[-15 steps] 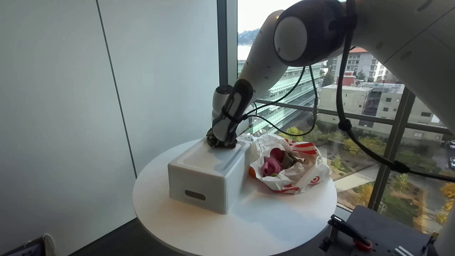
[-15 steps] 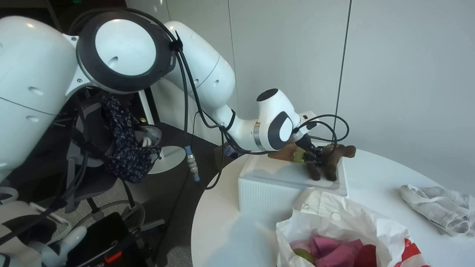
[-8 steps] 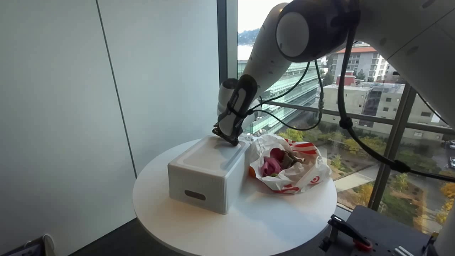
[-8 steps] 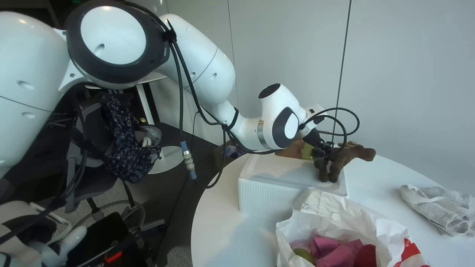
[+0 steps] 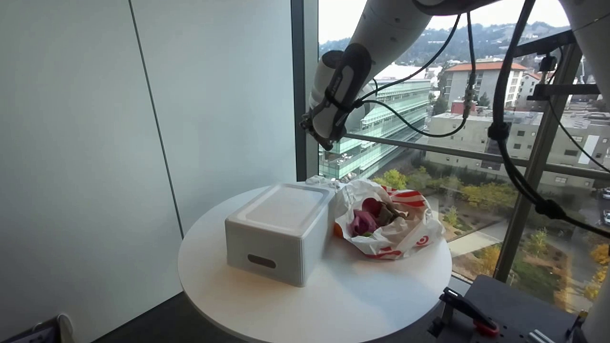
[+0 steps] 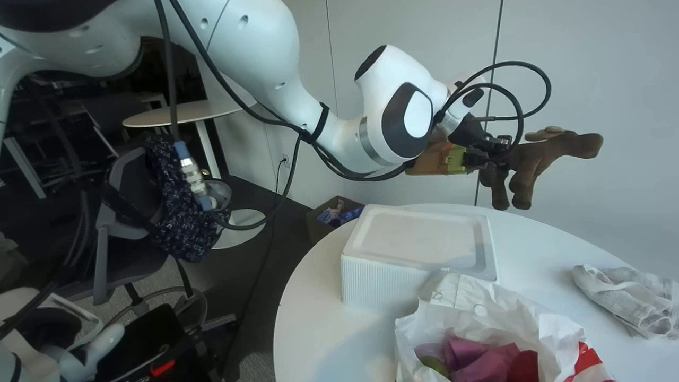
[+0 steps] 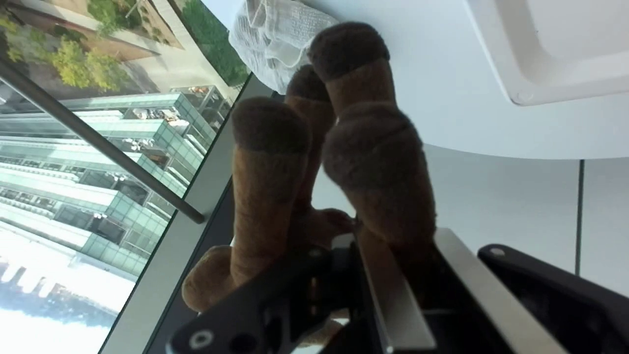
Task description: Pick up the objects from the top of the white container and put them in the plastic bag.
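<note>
My gripper (image 6: 493,156) is shut on a brown plush animal (image 6: 541,156) and holds it in the air. In the wrist view one dark-tipped plush limb (image 7: 388,196) sits between the fingers (image 7: 395,241), with the other limbs to the left. In an exterior view the wrist of the arm hides the toy. The white container (image 5: 267,252) stands below; its lid (image 6: 419,236) shows bare in both exterior views. The white plastic bag with red marks (image 5: 410,245) stands open beside the container, with pink, red, brown and green items inside; it also shows here (image 6: 472,313).
The container and bag stand on a round white table (image 5: 343,309). A crumpled white mesh cloth (image 6: 631,300) lies on the table; it also shows in the wrist view (image 7: 285,34). A wall (image 5: 228,95) and a window (image 5: 395,128) stand behind the table. Black cables hang from the arm.
My gripper has lifted the plush animal from just at the container's lid to well above it. The toy has also shifted past the container's end. The bag and container have not moved.
</note>
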`<state>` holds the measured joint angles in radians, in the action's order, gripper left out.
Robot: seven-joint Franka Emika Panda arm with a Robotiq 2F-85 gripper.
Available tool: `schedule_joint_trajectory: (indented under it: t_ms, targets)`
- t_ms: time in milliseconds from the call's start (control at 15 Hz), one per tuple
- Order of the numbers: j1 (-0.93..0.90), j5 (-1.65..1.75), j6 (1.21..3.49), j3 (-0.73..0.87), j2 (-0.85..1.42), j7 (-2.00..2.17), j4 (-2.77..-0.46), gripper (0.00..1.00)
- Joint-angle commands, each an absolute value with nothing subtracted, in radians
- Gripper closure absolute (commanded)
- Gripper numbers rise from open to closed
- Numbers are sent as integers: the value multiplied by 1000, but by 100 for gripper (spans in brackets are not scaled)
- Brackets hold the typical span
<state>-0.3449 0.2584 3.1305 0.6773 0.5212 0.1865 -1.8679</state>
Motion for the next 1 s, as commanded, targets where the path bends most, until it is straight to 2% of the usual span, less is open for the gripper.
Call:
schedule_joint_trajectory:
  t_ms: [0,267,467,533,733,933]
  targets:
    - [-526,349,2903,890,313,203,-2049,93]
    - [-665,547,2559,1047,93,178,-2164,93]
    - [-660,539,2380,1026,30,121,-2221,94]
    - [-480,555,2362,842,18,138,-2238,94]
    - [-301,454,2343,637,71,83,-2297,95]
    - [-142,397,2414,442,158,54,-2307,94]
